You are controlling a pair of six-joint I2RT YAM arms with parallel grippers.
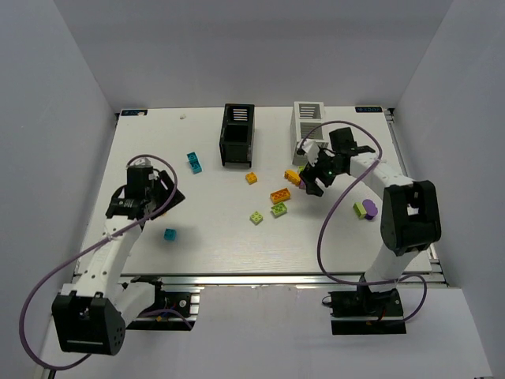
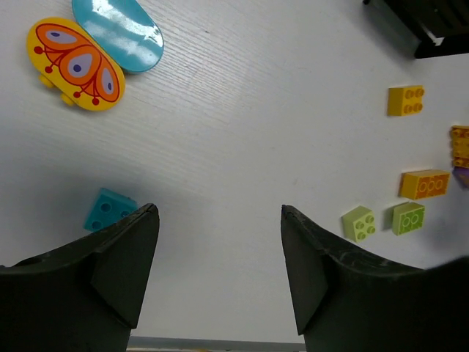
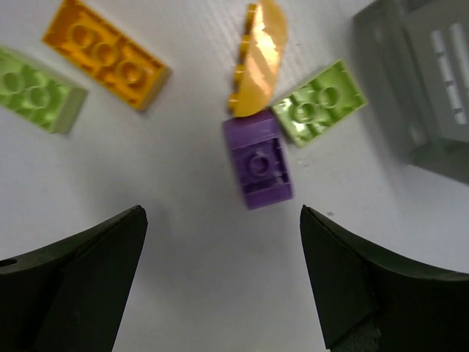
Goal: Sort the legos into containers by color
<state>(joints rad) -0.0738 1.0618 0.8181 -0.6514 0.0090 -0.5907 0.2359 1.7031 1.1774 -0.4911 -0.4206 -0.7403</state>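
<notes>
Legos lie scattered mid-table: a cyan brick (image 1: 194, 163), another cyan brick (image 1: 170, 234), a yellow brick (image 1: 251, 178), an orange brick (image 1: 280, 195) and two lime bricks (image 1: 278, 209) (image 1: 257, 218). The black container (image 1: 237, 134) and white container (image 1: 309, 122) stand at the back. My right gripper (image 1: 312, 180) (image 3: 223, 220) hangs open just short of a purple brick (image 3: 260, 161), nothing between its fingers. Beside that brick lie an orange curved piece (image 3: 258, 59) and a lime brick (image 3: 319, 103). My left gripper (image 1: 163, 199) (image 2: 220, 220) is open over bare table, a cyan brick (image 2: 108, 209) by its left finger.
A yellow butterfly-printed piece (image 2: 75, 64) and a blue oval piece (image 2: 117, 33) lie near the left arm. A purple round piece (image 1: 364, 209) and a lime brick sit at the right, beside the right arm. White walls enclose the table.
</notes>
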